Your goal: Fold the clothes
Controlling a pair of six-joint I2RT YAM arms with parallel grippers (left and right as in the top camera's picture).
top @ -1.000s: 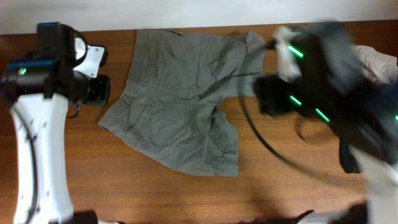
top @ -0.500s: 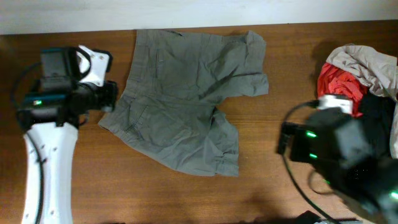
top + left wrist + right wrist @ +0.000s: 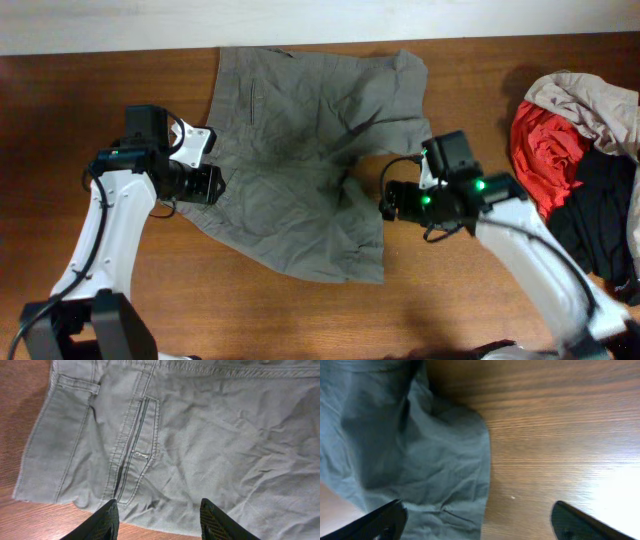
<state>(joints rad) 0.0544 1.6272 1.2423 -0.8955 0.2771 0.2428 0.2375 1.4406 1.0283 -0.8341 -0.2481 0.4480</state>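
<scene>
At the left of the bench point(image 3: 90, 90), the left gripper point(image 3: 207, 182) hung over the left border of the grey-olive shorts point(image 3: 300, 170), about midway between the far and near edges. In the left wrist view its fingers point(image 3: 107, 521) stood partly open with nothing between them, above a stitched slit pocket point(image 3: 136, 450) and the cloth's edge. Whether the tips touched the fabric could not be told.

The shorts lay spread flat and wrinkled from the far edge toward the middle of the bench. One leg reached toward the far right and the other toward the near edge.

Just right of the shorts, the right gripper point(image 3: 390, 202) faced the inner edge of the nearer leg. In the right wrist view its fingers point(image 3: 382, 521) were spread wide and empty, over a rounded fold of cloth and bare wood.

Against the right edge sat a heap: a pale beige garment point(image 3: 590, 100), a red one point(image 3: 540, 150) and a black one point(image 3: 600, 220).
</scene>
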